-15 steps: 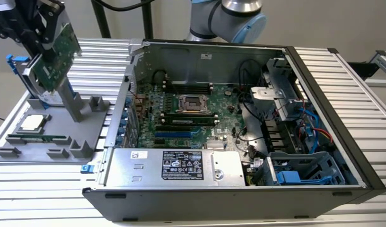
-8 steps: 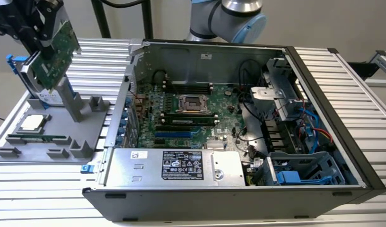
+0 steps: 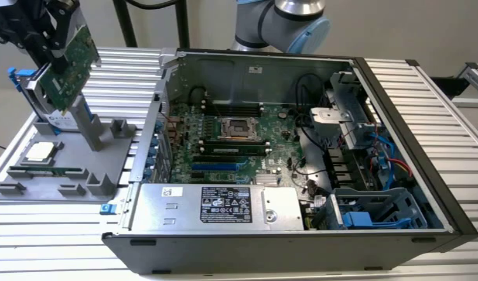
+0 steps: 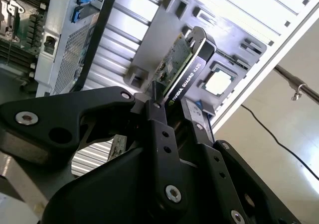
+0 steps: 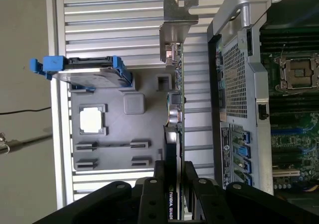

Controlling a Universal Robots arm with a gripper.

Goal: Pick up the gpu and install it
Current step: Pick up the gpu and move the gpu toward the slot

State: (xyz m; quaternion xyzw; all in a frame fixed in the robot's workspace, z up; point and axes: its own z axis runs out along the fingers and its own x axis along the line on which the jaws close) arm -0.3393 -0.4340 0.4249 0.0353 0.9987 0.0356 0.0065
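Exterior view first: where is your gpu?

Your gpu is up in the air at the exterior view's left. It is tilted and hangs over the grey tray on the bench. It is beside the open computer case, not inside it. I cannot tell if its low end touches the tray's stand.

What is your tool doing?

Your tool is closed tight on the card. In the second wrist view its black fingers pinch the card from both sides.

How does the card look?

It is flat and thin. One face is green with tiny parts on it. The other side has a black cover with a round corner. In the first wrist view a shiny silver bracket sits at the end far from your tool.

Is there any writing?

Yes. In the second wrist view white letters run along the card's black edge. In the exterior view a black label with small white print is stuck on the silver box inside the case.

What is near the card?

A hard drive in a blue frame stands on the tray, near the card.
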